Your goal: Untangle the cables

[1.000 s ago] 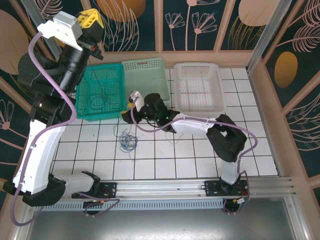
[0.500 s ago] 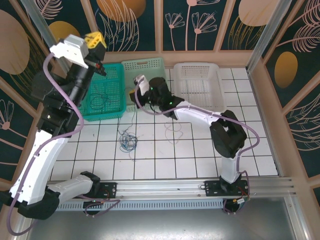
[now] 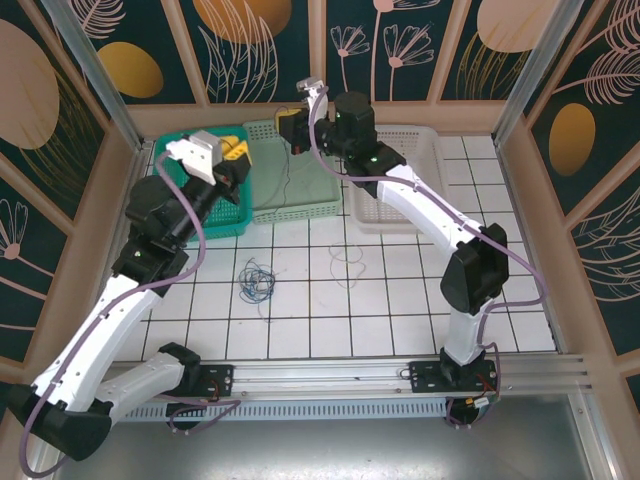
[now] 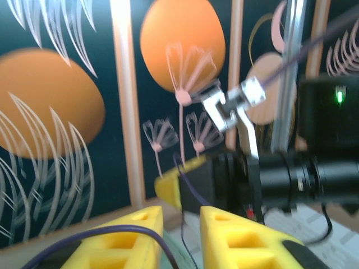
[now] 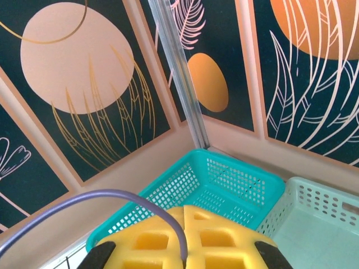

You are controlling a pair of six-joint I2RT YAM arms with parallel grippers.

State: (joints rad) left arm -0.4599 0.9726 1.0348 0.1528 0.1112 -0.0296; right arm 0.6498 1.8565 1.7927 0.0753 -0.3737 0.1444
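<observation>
My right gripper (image 3: 288,122) is raised near the back wall above the pale green basket (image 3: 300,185), its yellow fingers pressed together (image 5: 185,210). A thin dark cable (image 3: 285,165) hangs from it; the left wrist view shows that cable (image 4: 188,193) running up to the right gripper's yellow finger (image 4: 168,182). My left gripper (image 3: 238,152) is over the teal basket (image 3: 215,215), its fingers parted (image 4: 181,216). A blue and dark tangle of cables (image 3: 255,283) lies on the tiles. A pale cable loop (image 3: 348,262) lies to its right.
Three baskets line the back: teal (image 5: 224,185), pale green (image 5: 314,213) and white (image 3: 400,175). Patterned walls and wooden posts close in the back and sides. Thick purple cords run along both arms. White tiles lie in front of the arms' bases.
The right gripper shut and rose from the tiles by the baskets to the back wall, drawing a thin cable up. The left arm swung down and right over the teal basket; its fingers parted.
</observation>
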